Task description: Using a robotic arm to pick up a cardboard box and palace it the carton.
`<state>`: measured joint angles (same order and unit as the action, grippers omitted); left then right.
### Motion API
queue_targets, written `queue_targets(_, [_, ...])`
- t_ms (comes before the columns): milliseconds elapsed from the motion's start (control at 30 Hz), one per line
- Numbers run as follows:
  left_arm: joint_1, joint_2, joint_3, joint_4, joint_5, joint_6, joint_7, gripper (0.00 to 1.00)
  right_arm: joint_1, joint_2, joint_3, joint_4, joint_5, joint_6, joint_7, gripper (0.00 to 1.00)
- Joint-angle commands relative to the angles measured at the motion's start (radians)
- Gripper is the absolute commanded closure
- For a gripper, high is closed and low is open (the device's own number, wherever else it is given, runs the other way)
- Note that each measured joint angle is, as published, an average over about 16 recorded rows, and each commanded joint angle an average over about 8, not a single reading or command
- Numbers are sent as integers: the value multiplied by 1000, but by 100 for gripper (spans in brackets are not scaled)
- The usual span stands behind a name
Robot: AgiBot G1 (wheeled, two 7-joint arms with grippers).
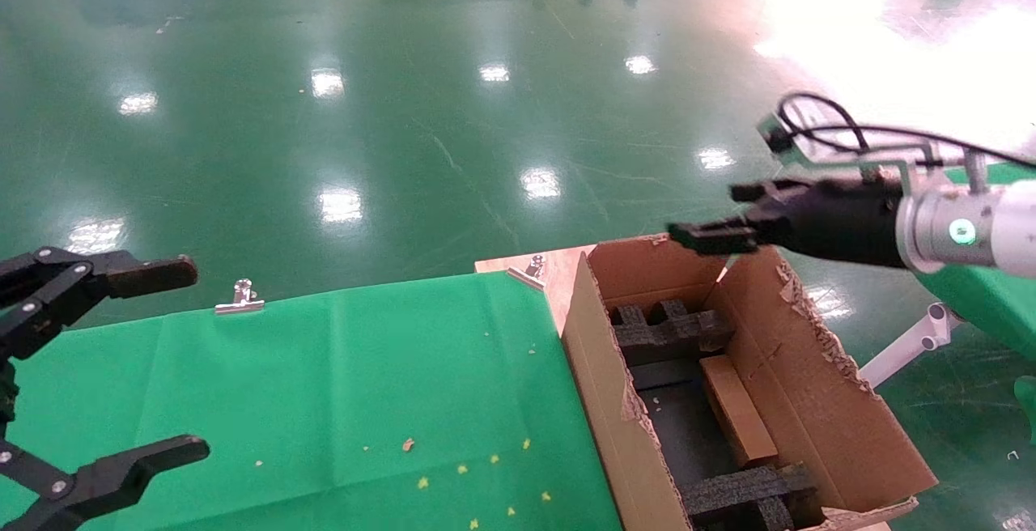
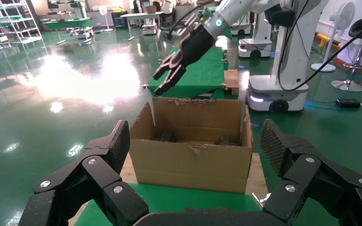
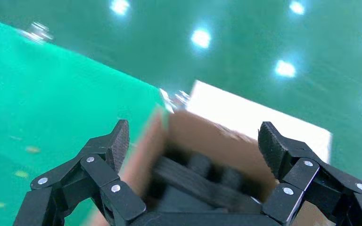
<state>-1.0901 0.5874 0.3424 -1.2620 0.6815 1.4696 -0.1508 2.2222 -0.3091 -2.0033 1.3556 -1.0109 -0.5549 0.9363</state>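
1 cardboard box [image 1: 735, 409] in carton [image 1: 817, 401], w/ foam blocks [image 1: 665, 330].

A glossy green floor [image 1: 421, 110] fills the upper part of the head view, dotted with white reflections of ceiling lights and washed out by strong glare at the upper right. In the lower left lies a surface covered with green cloth [image 1: 348, 401], held by a silver clip [image 1: 239, 298] at its far edge.

The left wrist view shows more of the room: metal shelving [image 2: 7, 21] at the upper left, a white table [image 2: 143, 18] at the top centre, a standing fan [image 2: 328, 33] and a black stool [image 2: 358, 52] at the right.
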Motion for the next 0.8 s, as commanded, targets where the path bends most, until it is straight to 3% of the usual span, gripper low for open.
queue_targets(33, [0,0,0,0,0,0,0,0,4,0,26,9,51,-27,-41,0])
queue_targets(233, [0,0,0,0,0,0,0,0,4,6,58,12,110,-72,-85,0])
queue_targets(533, [0,0,0,0,0,0,0,0,-16,-2,68,5,93,-68,-74,0])
queue_targets(800, [0,0,0,0,0,0,0,0,-128,-32,234,-2,113,-156,-141,0])
